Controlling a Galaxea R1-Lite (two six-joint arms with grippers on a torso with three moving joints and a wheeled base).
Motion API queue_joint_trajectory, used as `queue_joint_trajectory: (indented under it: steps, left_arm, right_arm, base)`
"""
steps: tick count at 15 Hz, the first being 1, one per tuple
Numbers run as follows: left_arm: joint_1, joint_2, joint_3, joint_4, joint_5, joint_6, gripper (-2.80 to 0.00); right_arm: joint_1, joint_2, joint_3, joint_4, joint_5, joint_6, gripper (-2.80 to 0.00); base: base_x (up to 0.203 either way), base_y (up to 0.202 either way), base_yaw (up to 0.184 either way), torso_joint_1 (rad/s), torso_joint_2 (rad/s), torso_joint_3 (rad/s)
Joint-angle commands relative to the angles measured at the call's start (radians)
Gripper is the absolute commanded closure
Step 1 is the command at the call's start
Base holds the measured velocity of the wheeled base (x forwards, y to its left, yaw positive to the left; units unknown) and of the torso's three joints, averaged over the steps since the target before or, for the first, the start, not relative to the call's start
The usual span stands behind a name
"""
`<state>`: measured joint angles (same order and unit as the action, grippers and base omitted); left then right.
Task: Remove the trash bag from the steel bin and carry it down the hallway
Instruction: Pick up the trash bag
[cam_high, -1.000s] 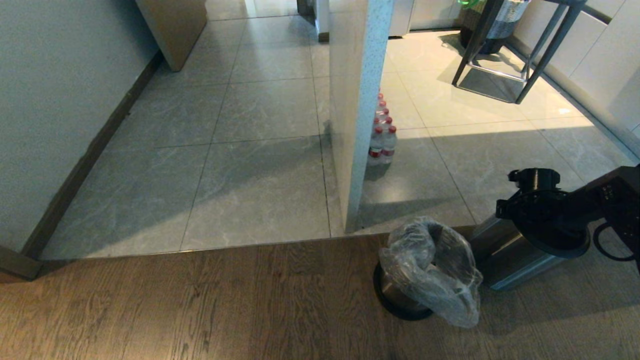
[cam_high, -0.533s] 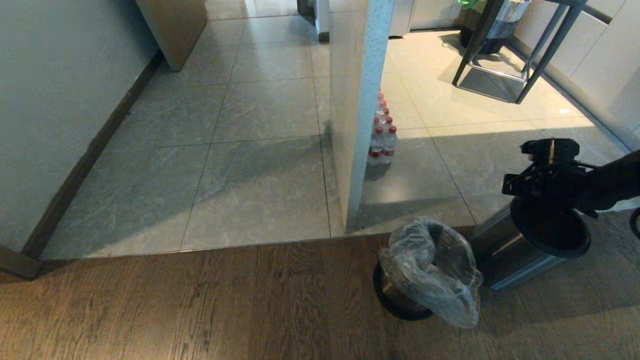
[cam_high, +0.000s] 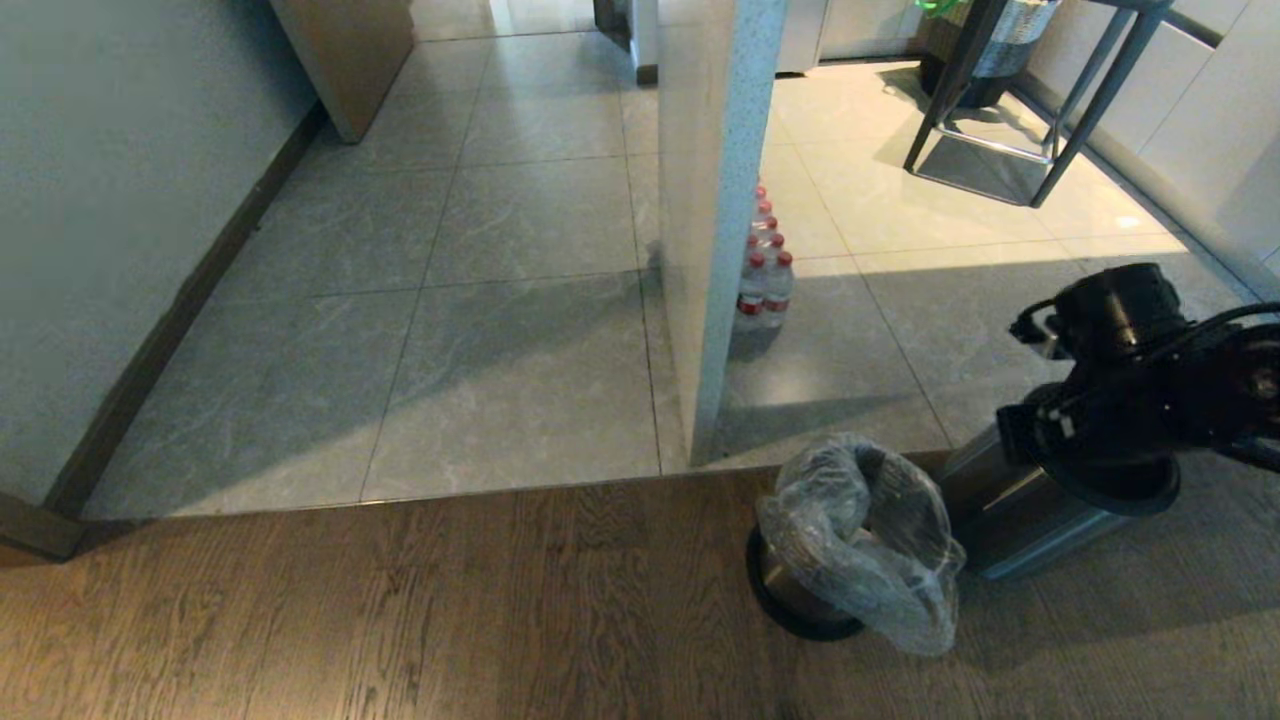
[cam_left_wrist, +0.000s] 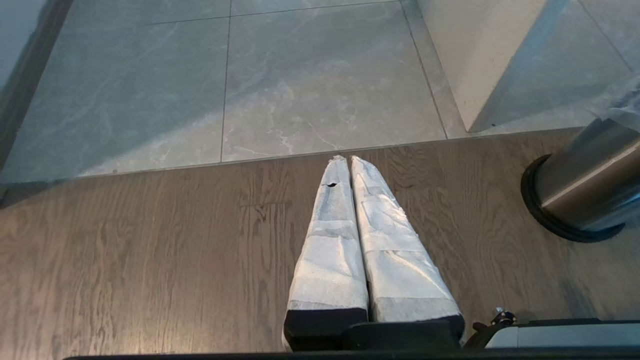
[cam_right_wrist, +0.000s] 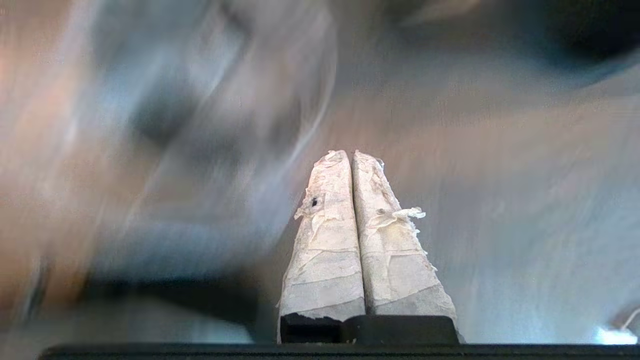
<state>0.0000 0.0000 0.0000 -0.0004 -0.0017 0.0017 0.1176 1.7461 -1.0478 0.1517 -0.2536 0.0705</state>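
Observation:
The clear crinkly trash bag sits in the steel bin, its mouth folded over the rim, on the wood floor near the tile edge. The bin's separate steel sleeve stands upright just right of it. My right arm hangs above the sleeve's black rim. The right gripper is shut with nothing between its taped fingers, and its surroundings are smeared. My left gripper is shut and empty over the wood planks, with the steel bin off to its side. The hallway of grey tiles runs ahead on the left.
A white pillar divides the hallway from a brighter tiled room. A pack of red-capped water bottles stands against it. Dark stool legs and a woven basket are at the far right. A wall with a dark baseboard lines the left.
My right arm lifted off the sleeve's rim and its wrist swung round above it. The gripper closed. The bag, bin and sleeve stayed where they were.

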Motion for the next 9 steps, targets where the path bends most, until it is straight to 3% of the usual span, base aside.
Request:
queue_joint_trajectory:
  steps: [1,5,9]
  left_arm:
    - [0.0,0.0,0.0,0.0,0.0,0.0,0.0]
    - [0.0,0.0,0.0,0.0,0.0,0.0,0.0]
    - [0.0,0.0,0.0,0.0,0.0,0.0,0.0]
  right_arm:
    - [0.105,-0.068,0.028,0.163,0.001,0.023,0.0]
    - [0.282,0.012,0.018,0.244,0.106,0.047,0.0]
    - [0.372,0.129,-0.066,0.322,0.237,0.048,0.0]
  base:
    - [0.0,0.0,0.0,0.0,0.0,0.0]
    - [0.0,0.0,0.0,0.0,0.0,0.0]
    - [0.0,0.0,0.0,0.0,0.0,0.0]
